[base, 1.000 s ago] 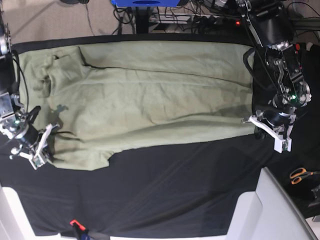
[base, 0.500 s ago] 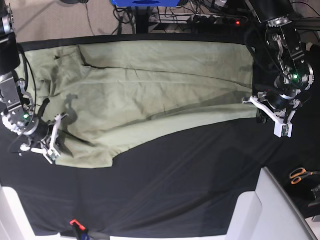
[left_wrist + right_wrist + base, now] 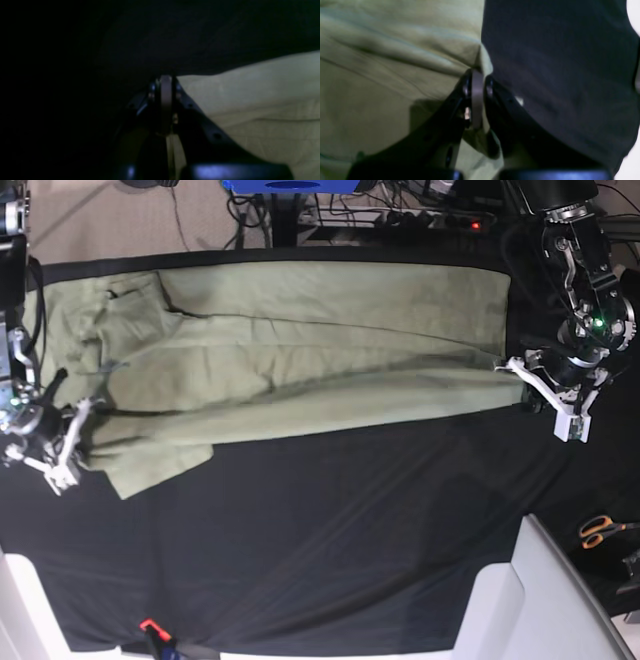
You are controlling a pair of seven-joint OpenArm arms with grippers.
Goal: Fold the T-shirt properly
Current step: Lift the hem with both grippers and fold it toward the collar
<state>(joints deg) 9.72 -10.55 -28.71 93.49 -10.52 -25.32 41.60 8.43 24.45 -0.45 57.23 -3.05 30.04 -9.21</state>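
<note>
The pale sage-green T-shirt (image 3: 300, 350) lies stretched sideways across the far half of the black cloth (image 3: 350, 530), its near edge doubled over in a long fold. My left gripper (image 3: 512, 367) is at the shirt's right end, shut on the fabric corner. The left wrist view shows that gripper (image 3: 165, 81) pinched together with the shirt (image 3: 250, 105) beside it. My right gripper (image 3: 75, 442) is at the shirt's left end by the sleeve, shut on the edge. In the right wrist view the fabric (image 3: 395, 75) bunches at the closed right gripper (image 3: 478, 75).
Orange-handled scissors (image 3: 600, 530) lie at the right edge. A white bin (image 3: 540, 600) stands at the near right and a red-tipped tool (image 3: 150, 627) at the near left. Cables and a blue frame (image 3: 290, 188) sit beyond the far edge.
Both grippers have moved toward the far side of the table, carrying the shirt's near edge with them. The shirt now covers a narrower band, and more black cloth shows in front.
</note>
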